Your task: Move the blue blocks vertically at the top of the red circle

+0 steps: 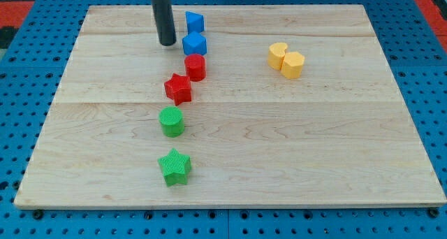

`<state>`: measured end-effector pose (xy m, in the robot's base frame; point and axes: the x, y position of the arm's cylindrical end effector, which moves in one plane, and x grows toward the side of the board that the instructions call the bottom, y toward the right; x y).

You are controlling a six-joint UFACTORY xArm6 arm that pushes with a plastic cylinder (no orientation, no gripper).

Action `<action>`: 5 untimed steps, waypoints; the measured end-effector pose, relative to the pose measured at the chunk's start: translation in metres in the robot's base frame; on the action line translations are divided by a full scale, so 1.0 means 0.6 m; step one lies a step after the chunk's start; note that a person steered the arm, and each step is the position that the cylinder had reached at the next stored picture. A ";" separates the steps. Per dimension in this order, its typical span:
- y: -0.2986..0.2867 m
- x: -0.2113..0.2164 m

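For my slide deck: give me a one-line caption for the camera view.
My tip sits left of two blue blocks lined up above the red circle.

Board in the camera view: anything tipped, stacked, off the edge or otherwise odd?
Nothing stands out. All blocks lie flat on the wooden board. The blue cube and blue triangular block line up above the red cylinder; my tip sits just left of the cube.
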<state>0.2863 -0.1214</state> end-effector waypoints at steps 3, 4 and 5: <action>-0.086 -0.156; -0.031 -0.139; 0.035 -0.063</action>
<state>0.2483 -0.1001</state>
